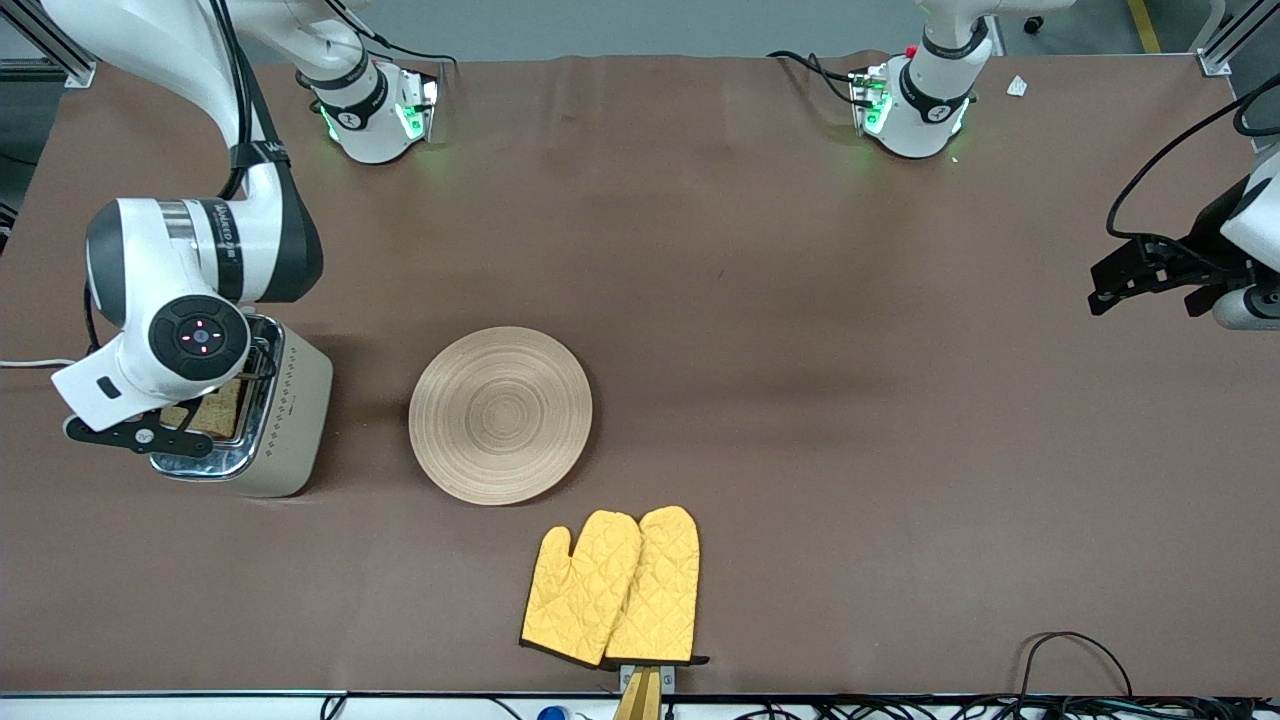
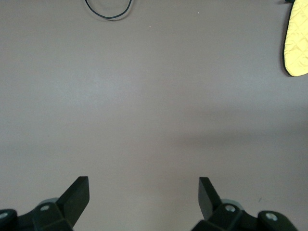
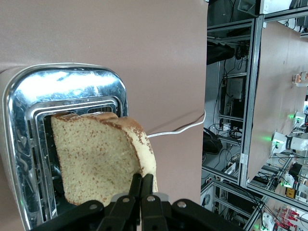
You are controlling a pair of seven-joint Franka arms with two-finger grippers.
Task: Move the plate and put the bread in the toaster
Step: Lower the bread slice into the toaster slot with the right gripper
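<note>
The beige toaster (image 1: 293,415) with a chrome top stands at the right arm's end of the table. My right gripper (image 3: 142,177) is over it, shut on the crust edge of the bread (image 3: 96,159). The slice leans tilted with its lower part in a slot of the toaster (image 3: 72,84). In the front view the right hand hides most of the bread (image 1: 218,408). The round wooden plate (image 1: 500,415) lies flat beside the toaster, toward the table's middle. My left gripper (image 2: 143,180) is open and empty over bare table at the left arm's end, also seen in the front view (image 1: 1140,285).
A pair of yellow oven mitts (image 1: 615,590) lies nearer the front camera than the plate; one edge shows in the left wrist view (image 2: 297,41). The toaster's white cord (image 3: 178,127) runs off the table's edge. A black cable loop (image 1: 1075,650) lies near the front edge.
</note>
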